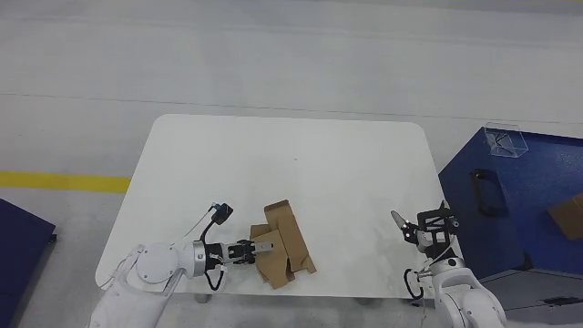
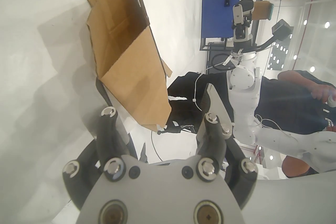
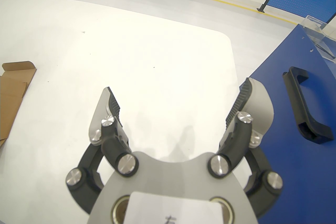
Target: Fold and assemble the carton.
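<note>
Looks partway done at best. Find the brown corrugated-cardboard carton (image 1: 284,241) at the near edge of the white round-cornered table (image 1: 301,155), a little left of centre, partly opened out of the flat. In the left wrist view, can make out the carton (image 2: 126,51) as an open sleeve with a hollow inside, walls meeting at a crease, and loose flaps sticking out at the ends, none tucked and none closed over an opening. From above, reads as an uneven spread of panels rather than a squared box. So count the raising of the walls as begun, with the squaring, the flap folding and the closing all left to do. Find the left gripper (image 1: 244,251) just left of the carton, at its left end and touching it or all but touching. Close up, see the left gripper (image 2: 155,83) spread fairly wide, a carton panel standing in the gap, close against one finger and clear of the other, so not clamped on anything as far as can be told. Find the right gripper (image 1: 414,223) over the near right part of the table, well apart from the carton and near the dark blue cabinet (image 1: 519,200) standing beside the table's right edge. In its own wrist view, see the right gripper (image 3: 178,86) spread wide and holding nothing, with bare tabletop beneath and an edge of the carton (image 3: 13,93) off to the left.
</note>
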You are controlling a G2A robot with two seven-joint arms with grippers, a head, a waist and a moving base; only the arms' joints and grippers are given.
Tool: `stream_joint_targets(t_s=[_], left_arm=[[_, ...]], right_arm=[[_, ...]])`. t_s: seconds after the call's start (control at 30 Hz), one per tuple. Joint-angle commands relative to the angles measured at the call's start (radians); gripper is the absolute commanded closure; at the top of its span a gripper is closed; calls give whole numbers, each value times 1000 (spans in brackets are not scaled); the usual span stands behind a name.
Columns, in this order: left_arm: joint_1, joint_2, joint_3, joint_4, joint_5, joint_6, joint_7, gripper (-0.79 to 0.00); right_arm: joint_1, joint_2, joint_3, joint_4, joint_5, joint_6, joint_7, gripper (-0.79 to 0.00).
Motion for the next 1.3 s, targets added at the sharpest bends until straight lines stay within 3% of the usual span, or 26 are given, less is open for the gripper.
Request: stream_joint_targets(t_s=[0.0,0.1,0.13,0.17,0.2,0.4,0.77,1.07,1.17,1.27], left_arm=[[-5,-1,7,16,-2,4,15,-449],[-11,-3,20,32,-17,8,25,-329],[-14,-4,25,37,-16,10,32,-209],[-16,-5,32,39,-16,10,38,-31],[-18,-6,39,41,-19,11,40,0],[-28,-8,56,31,-26,8,58,0],[-46,-8,90,-111,28,34,91,0],[-46,-8,90,-111,28,34,91,0],[-25,-4,97,-162,182,57,203,0],[1,-2,119,-245,228,34,223,0]], right_arm=[[0,0,0,0,0,0,0,-785],[0,0,0,0,0,0,0,-785],[0,0,0,0,0,0,0,-785],[0,0,0,0,0,0,0,-785],[0,0,0,0,0,0,0,-785],[0,0,0,0,0,0,0,-785],[0,0,0,0,0,0,0,-785],[1,0,1,0,8,0,3,-785],[1,4,62,-45,178,-110,124,-785],[10,19,163,-77,347,-270,319,-785]])
